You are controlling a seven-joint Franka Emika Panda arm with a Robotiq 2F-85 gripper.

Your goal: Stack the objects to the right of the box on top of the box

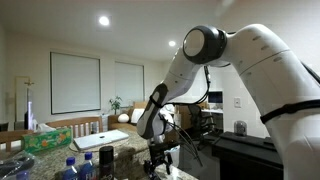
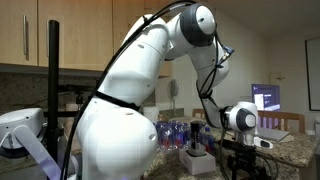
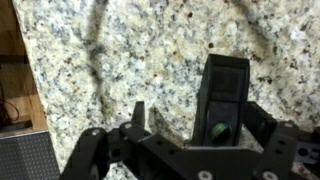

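Observation:
In the wrist view a slim black bar (image 3: 222,92) with a green spot lies on the speckled granite counter (image 3: 120,50). It sits between my gripper's (image 3: 200,118) two fingers, closer to the right finger (image 3: 262,120) than to the left finger (image 3: 138,114). The jaws stand wide apart and do not touch the bar. In both exterior views the gripper (image 1: 160,155) (image 2: 240,152) hangs low over the counter. A pale flat box (image 1: 100,140) lies on the counter beside it. A dark upright cylinder (image 1: 106,160) stands in front of the box.
Several clear blue-capped water bottles (image 1: 72,167) (image 2: 180,132) stand on the counter. A grey textured block (image 3: 25,158) and a wooden edge (image 3: 10,60) lie at the left of the wrist view. A lit monitor (image 2: 266,98) stands behind.

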